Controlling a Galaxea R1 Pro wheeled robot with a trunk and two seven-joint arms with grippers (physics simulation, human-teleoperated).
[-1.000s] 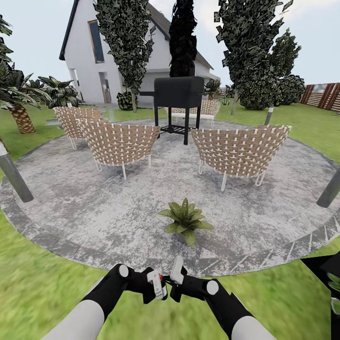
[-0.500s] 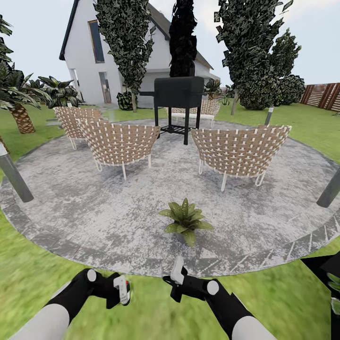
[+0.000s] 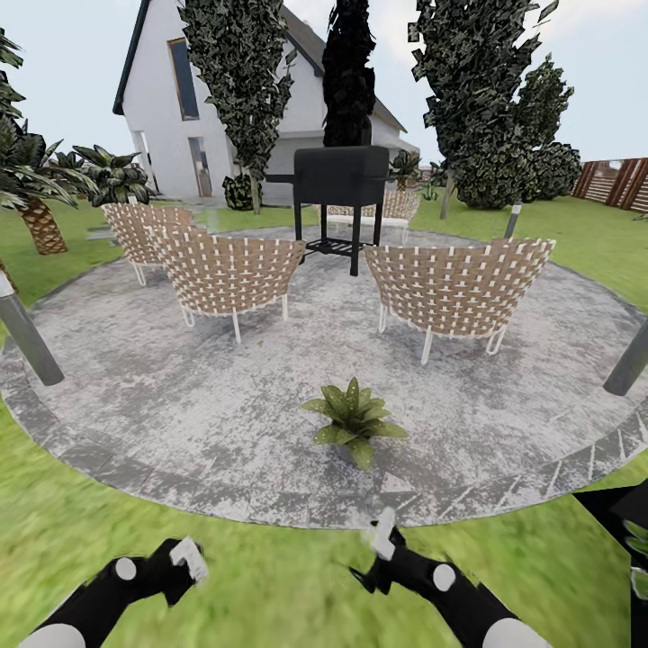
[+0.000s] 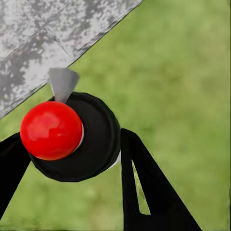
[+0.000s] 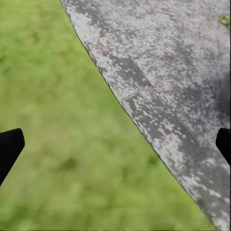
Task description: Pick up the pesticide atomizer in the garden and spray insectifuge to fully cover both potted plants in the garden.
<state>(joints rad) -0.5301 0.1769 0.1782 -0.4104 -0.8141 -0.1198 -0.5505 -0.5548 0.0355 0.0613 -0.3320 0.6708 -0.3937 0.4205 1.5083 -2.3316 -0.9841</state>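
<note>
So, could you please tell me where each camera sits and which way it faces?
Head: high up, facing the patio, potted plant and chairs; both arms below.
Left wrist: over lawn beside paving; left hand grips the red-tipped atomizer.
Right wrist: down at the lawn-patio edge; right hand open.
All share that edge.

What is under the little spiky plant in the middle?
The potted plant stands on the round grey patio. Its pot is mostly covered by the drooping leaves, with just a hint of grey at the base. Whatever sits right beneath the pot cannot be seen.
</note>
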